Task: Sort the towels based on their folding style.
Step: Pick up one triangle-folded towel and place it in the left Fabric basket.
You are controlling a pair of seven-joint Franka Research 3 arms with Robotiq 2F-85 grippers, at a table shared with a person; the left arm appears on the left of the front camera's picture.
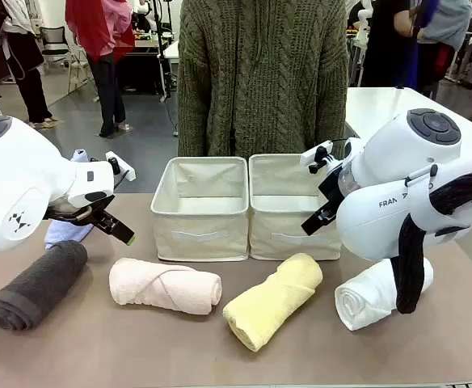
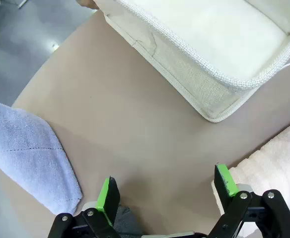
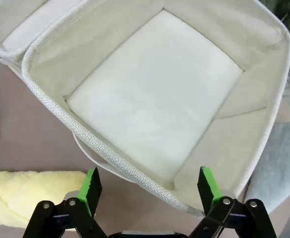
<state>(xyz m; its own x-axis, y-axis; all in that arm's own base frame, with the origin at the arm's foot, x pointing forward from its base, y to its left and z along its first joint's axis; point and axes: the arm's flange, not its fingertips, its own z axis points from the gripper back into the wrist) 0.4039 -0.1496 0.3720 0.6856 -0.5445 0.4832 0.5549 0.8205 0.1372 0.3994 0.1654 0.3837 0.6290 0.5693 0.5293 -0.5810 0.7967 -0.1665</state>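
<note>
Towels rolled up lie in a row on the brown table (image 1: 99, 347), in front of two cream bins. From left to right they are the dark grey towel (image 1: 34, 284), the pink towel (image 1: 165, 285), the yellow towel (image 1: 272, 301) and the white towel (image 1: 373, 295). The pale blue towel (image 2: 26, 158) sits behind the dark grey one. The left gripper (image 2: 167, 186) hangs over the table beside it, fingers wide apart, holding nothing. The right gripper (image 3: 147, 184) is wide apart too, with nothing in it, over the near wall of the right bin (image 3: 50, 64). The left bin (image 1: 200, 234) touches it. A person's green sweater (image 1: 260, 73) shows behind the bins.
</note>
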